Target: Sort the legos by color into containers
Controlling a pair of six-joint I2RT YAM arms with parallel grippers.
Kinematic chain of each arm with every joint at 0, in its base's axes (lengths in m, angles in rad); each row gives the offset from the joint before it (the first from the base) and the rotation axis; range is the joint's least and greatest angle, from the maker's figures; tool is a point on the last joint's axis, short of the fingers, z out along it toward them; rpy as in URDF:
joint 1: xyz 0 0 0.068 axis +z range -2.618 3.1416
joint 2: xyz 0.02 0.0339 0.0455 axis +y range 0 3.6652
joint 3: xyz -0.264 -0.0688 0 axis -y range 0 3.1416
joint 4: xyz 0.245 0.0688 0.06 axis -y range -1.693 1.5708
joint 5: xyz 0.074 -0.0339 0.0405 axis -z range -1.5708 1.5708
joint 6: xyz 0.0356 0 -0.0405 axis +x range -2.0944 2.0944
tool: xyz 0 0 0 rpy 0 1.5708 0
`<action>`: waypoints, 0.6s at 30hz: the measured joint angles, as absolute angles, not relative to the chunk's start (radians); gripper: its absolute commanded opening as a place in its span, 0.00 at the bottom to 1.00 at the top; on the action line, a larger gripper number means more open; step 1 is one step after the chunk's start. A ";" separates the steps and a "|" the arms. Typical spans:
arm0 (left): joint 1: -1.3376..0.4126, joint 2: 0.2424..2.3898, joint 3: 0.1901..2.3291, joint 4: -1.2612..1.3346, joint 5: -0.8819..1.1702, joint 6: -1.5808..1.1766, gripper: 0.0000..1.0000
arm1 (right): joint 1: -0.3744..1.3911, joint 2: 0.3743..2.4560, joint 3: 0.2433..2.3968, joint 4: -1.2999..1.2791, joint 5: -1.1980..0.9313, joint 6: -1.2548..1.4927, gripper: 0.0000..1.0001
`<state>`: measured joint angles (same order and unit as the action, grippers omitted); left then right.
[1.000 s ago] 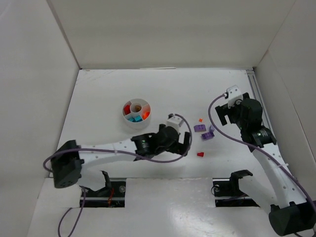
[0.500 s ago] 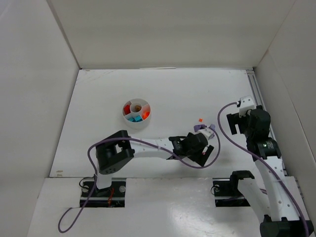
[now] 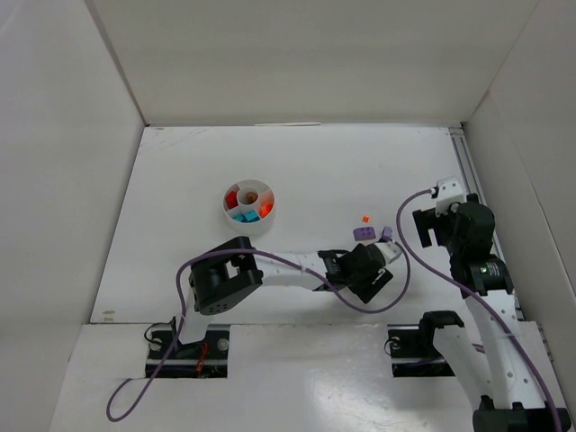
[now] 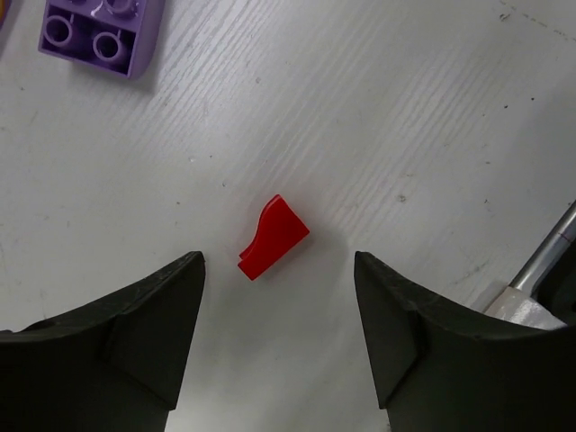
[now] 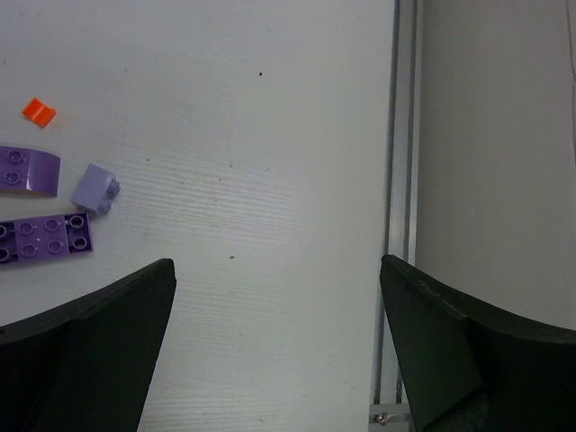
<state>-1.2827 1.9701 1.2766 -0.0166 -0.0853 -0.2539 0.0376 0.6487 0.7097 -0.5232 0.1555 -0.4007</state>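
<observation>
The white divided dish [image 3: 227, 213] stands left of centre with red, orange and teal bricks in its wedges. My left gripper [image 3: 370, 275] is open, low over the table right of centre. In the left wrist view, a small red brick [image 4: 273, 238] lies on the table just ahead of the gap between its open fingers [image 4: 277, 261], untouched. A purple brick [image 4: 101, 31] lies beyond it. My right gripper [image 3: 423, 222] is open and empty [image 5: 275, 264]. To its left lie purple bricks [image 5: 45, 238], a lilac brick [image 5: 96, 187] and a tiny orange piece [image 5: 38, 111].
A metal rail [image 5: 405, 180] runs along the table's right edge beside the white wall [image 3: 522, 135]. The purple bricks [image 3: 364, 233] and the orange piece [image 3: 364, 218] lie just beyond my left gripper. The left arm's purple cable [image 3: 396, 270] loops beside them.
My left arm has reached right from near the dish to hover over the red brick. My right arm has drawn back toward the right edge, away from the purple bricks.
</observation>
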 measured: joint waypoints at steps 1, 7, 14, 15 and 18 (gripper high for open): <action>-1.283 1.973 1.276 -0.010 -0.085 -0.231 0.60 | 0.038 0.650 0.709 -0.524 0.151 -0.403 1.00; -1.283 1.988 1.258 0.033 -0.091 -0.122 0.40 | 0.038 0.651 0.703 -0.517 0.131 -0.407 1.00; -1.283 1.990 1.251 0.056 -0.085 -0.075 0.32 | 0.038 0.654 0.703 -0.516 0.122 -0.415 1.00; -1.283 1.990 1.251 0.057 -0.085 -0.071 0.27 | 0.038 0.657 0.703 -0.516 0.121 -0.415 1.00; -1.283 1.992 1.249 0.070 -0.079 -0.063 0.19 | 0.038 0.661 0.703 -0.516 0.117 -0.415 1.00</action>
